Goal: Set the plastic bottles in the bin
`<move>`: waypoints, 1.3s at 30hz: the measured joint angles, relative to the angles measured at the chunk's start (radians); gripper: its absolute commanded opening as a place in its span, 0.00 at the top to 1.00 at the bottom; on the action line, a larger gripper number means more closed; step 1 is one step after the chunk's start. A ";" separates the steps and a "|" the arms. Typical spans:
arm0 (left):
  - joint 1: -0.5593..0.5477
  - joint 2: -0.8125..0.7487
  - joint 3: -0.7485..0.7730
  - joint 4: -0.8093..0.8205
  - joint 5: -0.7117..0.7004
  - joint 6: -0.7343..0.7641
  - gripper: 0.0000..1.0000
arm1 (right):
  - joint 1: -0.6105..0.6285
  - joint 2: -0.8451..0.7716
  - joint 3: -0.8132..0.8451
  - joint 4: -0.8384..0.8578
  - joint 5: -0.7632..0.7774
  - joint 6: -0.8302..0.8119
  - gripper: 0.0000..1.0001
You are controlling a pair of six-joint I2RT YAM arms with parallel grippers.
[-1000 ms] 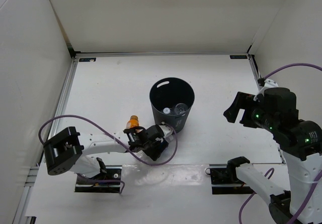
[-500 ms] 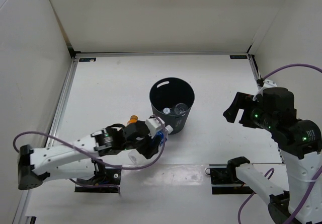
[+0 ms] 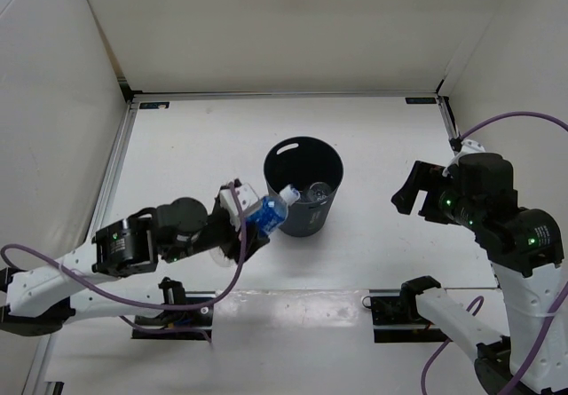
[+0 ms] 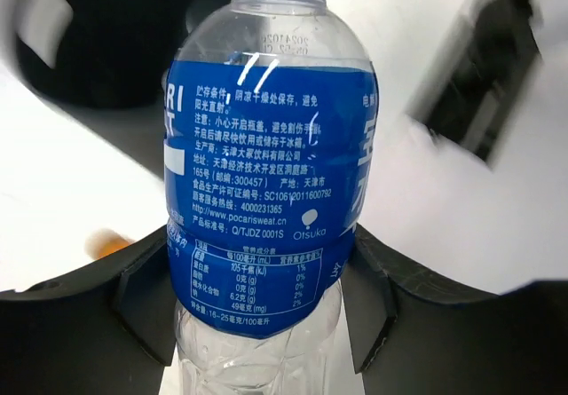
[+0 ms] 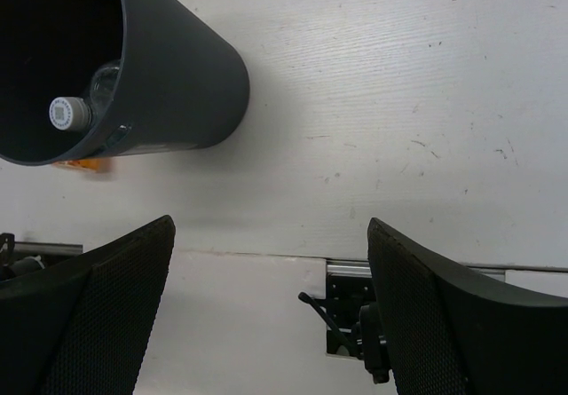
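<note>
Left gripper (image 3: 244, 221) clenching blue-label bottle (image 3: 265, 214)
Tilted at frame centre, cap at bin (image 3: 297, 143) rim; right gripper (image 5: 271, 235) spread apart.

bright even light, left wrist background blurred.

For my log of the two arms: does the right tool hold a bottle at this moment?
No, the right wrist view shows the right tool wide open with no bottle in it.
</note>
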 measured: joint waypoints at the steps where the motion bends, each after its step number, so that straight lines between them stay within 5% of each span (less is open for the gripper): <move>1: 0.000 0.036 0.051 0.019 -0.037 0.043 0.74 | 0.000 0.000 0.000 0.001 0.002 0.001 0.10; 6: 0.061 0.252 0.261 0.229 -0.151 0.244 0.75 | 0.002 -0.007 -0.005 0.013 0.018 0.003 0.10; 12: 0.302 0.495 0.341 0.461 -0.048 0.272 0.72 | 0.009 -0.020 -0.005 0.016 0.047 0.003 0.10; 17: 0.395 0.630 0.357 0.580 0.043 0.239 0.62 | 0.024 -0.031 -0.005 0.016 0.075 0.002 0.10; 20: 0.422 0.655 0.334 0.648 0.082 0.197 0.57 | 0.032 -0.039 -0.008 0.016 0.090 0.002 0.10; 27: 0.437 0.666 0.313 0.742 0.135 0.103 0.14 | 0.040 -0.043 -0.018 0.019 0.117 0.000 0.10; 31: 0.437 0.665 0.311 0.765 0.146 0.085 0.00 | 0.046 -0.043 -0.023 0.024 0.129 -0.001 0.10; 39: 0.437 0.608 0.238 0.746 0.138 0.093 0.00 | 0.045 -0.043 -0.042 0.036 0.140 0.000 0.10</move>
